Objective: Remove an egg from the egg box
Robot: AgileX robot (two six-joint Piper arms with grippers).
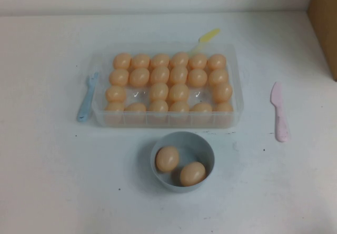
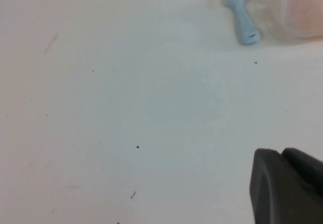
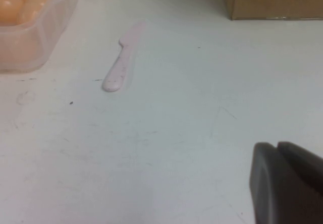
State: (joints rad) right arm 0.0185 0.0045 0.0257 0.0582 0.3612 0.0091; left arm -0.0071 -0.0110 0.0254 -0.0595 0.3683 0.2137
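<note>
Both claws — left [image 2: 287, 183], right [image 3: 287, 181] — shut, empty.

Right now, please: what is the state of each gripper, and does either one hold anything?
Left gripper: closed, holding nothing, over bare table near the light blue plastic fork.
Right gripper: closed, holding nothing, near the pink plastic knife.

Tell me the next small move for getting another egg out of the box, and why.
Probably lift the right gripper toward the egg box and open it over a near-row egg. Both arms sit parked off the box, the left gripper shut near the blue fork, nothing held. The bowl already has two eggs, with two cells bare.
</note>
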